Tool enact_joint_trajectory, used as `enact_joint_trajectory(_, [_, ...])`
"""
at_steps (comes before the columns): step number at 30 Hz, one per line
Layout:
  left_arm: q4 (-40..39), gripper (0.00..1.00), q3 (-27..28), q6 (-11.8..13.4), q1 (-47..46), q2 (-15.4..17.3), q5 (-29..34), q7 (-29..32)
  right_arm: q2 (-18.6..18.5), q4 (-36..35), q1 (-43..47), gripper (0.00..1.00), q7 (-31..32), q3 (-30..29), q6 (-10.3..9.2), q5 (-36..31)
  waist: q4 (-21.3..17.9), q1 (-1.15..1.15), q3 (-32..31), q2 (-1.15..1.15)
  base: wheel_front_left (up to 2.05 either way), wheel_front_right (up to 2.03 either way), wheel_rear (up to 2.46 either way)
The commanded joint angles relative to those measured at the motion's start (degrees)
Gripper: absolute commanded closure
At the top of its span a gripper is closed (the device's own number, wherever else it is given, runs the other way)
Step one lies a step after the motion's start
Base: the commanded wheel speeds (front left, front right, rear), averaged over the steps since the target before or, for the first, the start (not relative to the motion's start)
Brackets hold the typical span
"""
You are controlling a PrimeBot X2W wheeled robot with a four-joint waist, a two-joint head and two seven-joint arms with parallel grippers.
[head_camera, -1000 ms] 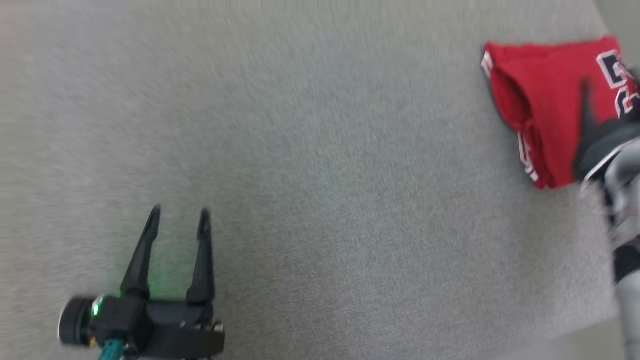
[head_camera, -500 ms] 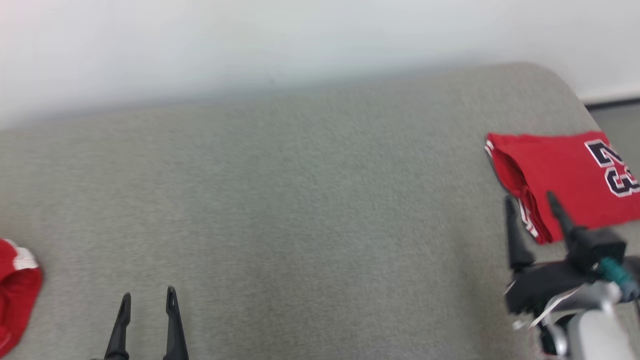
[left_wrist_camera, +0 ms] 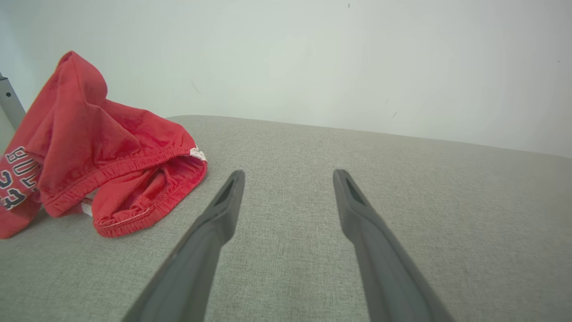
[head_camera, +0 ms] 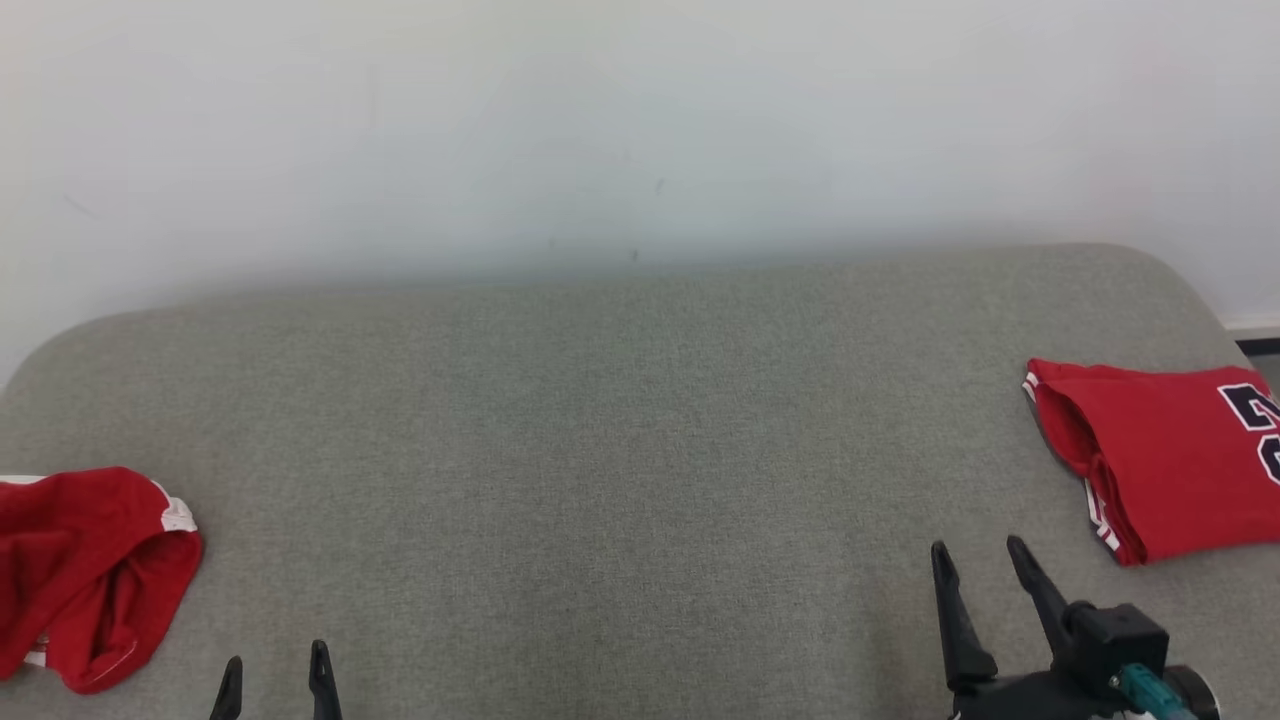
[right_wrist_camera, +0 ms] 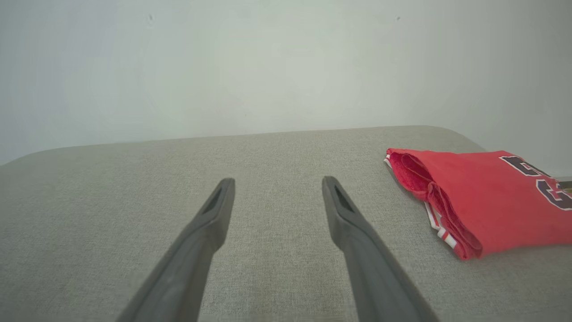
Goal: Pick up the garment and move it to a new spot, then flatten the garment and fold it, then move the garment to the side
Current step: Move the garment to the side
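A folded red garment (head_camera: 1170, 455) with dark numerals lies flat at the right end of the grey cushioned surface (head_camera: 620, 450); it also lies right of the fingers in the right wrist view (right_wrist_camera: 482, 201). A crumpled red garment (head_camera: 85, 570) with white trim sits at the left edge, and is a loose heap in the left wrist view (left_wrist_camera: 94, 156). My left gripper (head_camera: 275, 672) is open at the bottom left, right of the heap. My right gripper (head_camera: 980, 560) is open at the lower right, just left of the folded garment. Neither gripper holds anything.
A pale wall (head_camera: 640, 130) rises behind the surface. The surface's rounded right end drops off past the folded garment. A metal post (left_wrist_camera: 9, 100) stands behind the crumpled heap.
The head camera has tilted up, bringing the wall and the crumpled garment into view. My right gripper has drawn back off the folded garment and now stands left of it.
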Motion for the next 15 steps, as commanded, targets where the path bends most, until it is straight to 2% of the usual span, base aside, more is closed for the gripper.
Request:
enact_joint_trajectory(1, [-0.2,0.00,0.2,-0.5,0.7,-0.1,0.2,-0.2,0.2,0.8,1.0,0.00,-0.5,0.4,-0.16,-0.3,0.7,0.01,-1.1,0.01,0.00,0.00,0.00])
enact_joint_trajectory(9, [-1.1,0.00,-1.3,-2.9,0.7,-0.1,1.1,-0.2,0.3,4.2,1.5,0.00,-2.2,0.6,-0.16,0.1,-0.2,0.01,-1.3,0.01,0.00,0.00,0.00])
enact_joint_trajectory(15, [-1.3,0.00,-1.7,-2.4,-0.3,-0.1,1.7,-0.2,0.3,5.2,0.5,0.00,-3.0,-0.7,-0.16,-0.1,-1.0,0.01,-0.8,0.01,0.00,0.00,0.00])
